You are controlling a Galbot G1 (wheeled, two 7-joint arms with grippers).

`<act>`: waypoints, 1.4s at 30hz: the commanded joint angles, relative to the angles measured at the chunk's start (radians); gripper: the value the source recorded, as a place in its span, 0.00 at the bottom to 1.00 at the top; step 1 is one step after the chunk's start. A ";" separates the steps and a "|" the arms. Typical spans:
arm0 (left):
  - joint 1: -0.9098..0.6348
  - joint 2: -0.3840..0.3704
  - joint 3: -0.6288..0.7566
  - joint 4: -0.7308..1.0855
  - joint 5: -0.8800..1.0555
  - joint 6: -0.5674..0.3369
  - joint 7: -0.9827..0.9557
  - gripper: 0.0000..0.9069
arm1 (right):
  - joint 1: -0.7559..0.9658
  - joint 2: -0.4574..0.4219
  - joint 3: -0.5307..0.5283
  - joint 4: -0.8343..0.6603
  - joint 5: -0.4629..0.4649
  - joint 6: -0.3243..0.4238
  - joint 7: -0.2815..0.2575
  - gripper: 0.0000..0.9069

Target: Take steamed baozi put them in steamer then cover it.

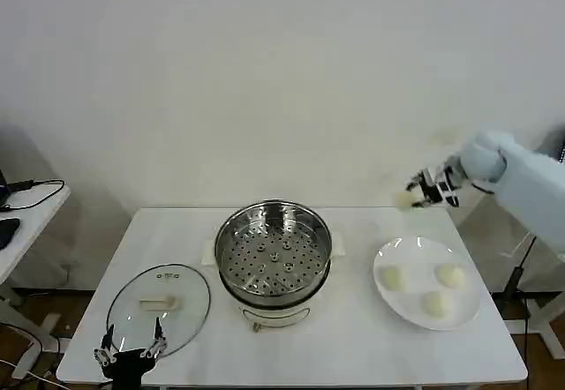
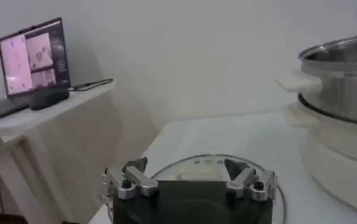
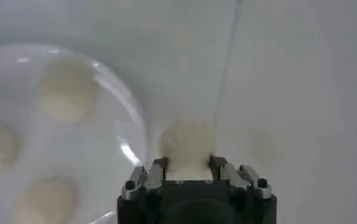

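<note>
Head view: one steamer at the middle of the bench, uncovered, with a bare perforated tray inside. One cover lying flat near the front left corner, glass up, pale bar handle on top. One white plate toward the right edge, holding three steamed baozi. A fourth bun, faint and hard to make out against the wall, carried above the back right corner by the right gripper, jaws closed on it. Left gripper at the front left edge, just beside the cover's near rim, jaws spread apart, body cut off by the frame.

Left wrist view: left gripper hanging over the cover, two jaws wide apart, nothing between them. Steamer on its white base, cut off at the side. A laptop on a side table.

Right wrist view: right gripper clamped on one bun. Plate below, blurred, bearing three buns, two partly cut off.
</note>
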 commanded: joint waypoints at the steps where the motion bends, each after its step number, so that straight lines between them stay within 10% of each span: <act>1: -0.004 0.035 -0.050 -0.019 -0.165 -0.039 0.034 1.00 | 0.249 0.071 -0.160 0.125 0.161 -0.011 0.003 0.53; 18: 0.043 0.043 -0.096 -0.123 -0.331 -0.075 0.100 1.00 | 0.208 0.412 -0.238 0.099 0.263 0.069 0.061 0.53; 42: 0.054 0.034 -0.093 -0.176 -0.346 -0.075 0.108 1.00 | 0.085 0.535 -0.326 -0.030 -0.047 0.334 0.127 0.53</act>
